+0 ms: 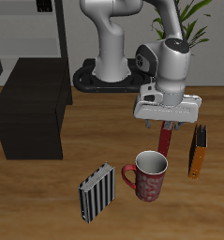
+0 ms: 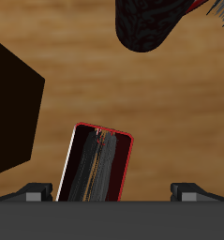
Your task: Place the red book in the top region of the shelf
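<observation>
We're looking at a warm wooden table (image 1: 48, 202), with a potted plant (image 1: 193, 19) and a tall pale grey rack (image 1: 43, 28) behind the robot's base. Our landmark is the red patterned mug (image 1: 149, 177), sitting near the table's front edge. Directly behind and above that mug we see the gripper (image 1: 167, 125), and the red book (image 1: 166, 140) stands upright beneath it, its lower end just behind the mug's rim. From the wrist view we see the red book (image 2: 97, 165) between the fingers (image 2: 29, 193), red cover edge outlining a dark face, so we read the fingers as wide open around the book. Its bottom edge touches the table.

The mug (image 2: 151, 23) shows in the wrist view too, just beyond the book. Beside the mug, nearer the front edge, a black-and-white striped book (image 1: 97, 193) stands tilted. On the mug's other side, an orange-and-black book (image 1: 198, 151) stands apart from it. The shelf (image 1: 29, 117), a dark boxy unit with a flat top, sits well apart from the mug, beyond the striped book and farther back; we don't see it in the wrist view.
</observation>
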You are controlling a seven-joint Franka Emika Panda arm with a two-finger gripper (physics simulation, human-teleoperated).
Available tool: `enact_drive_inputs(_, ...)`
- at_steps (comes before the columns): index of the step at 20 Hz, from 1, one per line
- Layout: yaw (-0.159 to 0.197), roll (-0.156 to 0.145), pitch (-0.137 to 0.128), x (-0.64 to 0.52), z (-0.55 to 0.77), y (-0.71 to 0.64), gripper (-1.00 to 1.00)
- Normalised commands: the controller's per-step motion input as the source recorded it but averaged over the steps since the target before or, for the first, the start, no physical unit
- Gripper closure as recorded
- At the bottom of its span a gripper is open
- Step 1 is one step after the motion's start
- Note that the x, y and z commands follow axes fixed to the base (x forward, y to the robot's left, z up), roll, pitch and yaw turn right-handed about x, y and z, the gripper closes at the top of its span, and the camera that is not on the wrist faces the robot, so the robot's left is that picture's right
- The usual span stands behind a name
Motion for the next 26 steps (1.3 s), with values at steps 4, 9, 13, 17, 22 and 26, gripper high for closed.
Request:
enact_drive_inputs(4,-0.026,0.014,0.036,0.02,-0.17,-0.03,-1.0)
enact_drive_inputs(9,0.0,0.013,0.017,0.0,-0.12,0.04,1.0)
enact_drive_inputs(13,0.005,-0.008,-0.002,0.0,0.06,-0.07,1.0)
enact_drive_inputs(17,0.025,-0.036,-0.003,-0.05,0.19,-0.16,1.0)
enact_drive_inputs(22,0.043,-0.062,-0.038,-0.12,0.32,-0.26,1.0)
enact_drive_inputs(26,0.019,-0.05,-0.074,-0.19,0.51,-0.43,1.0)
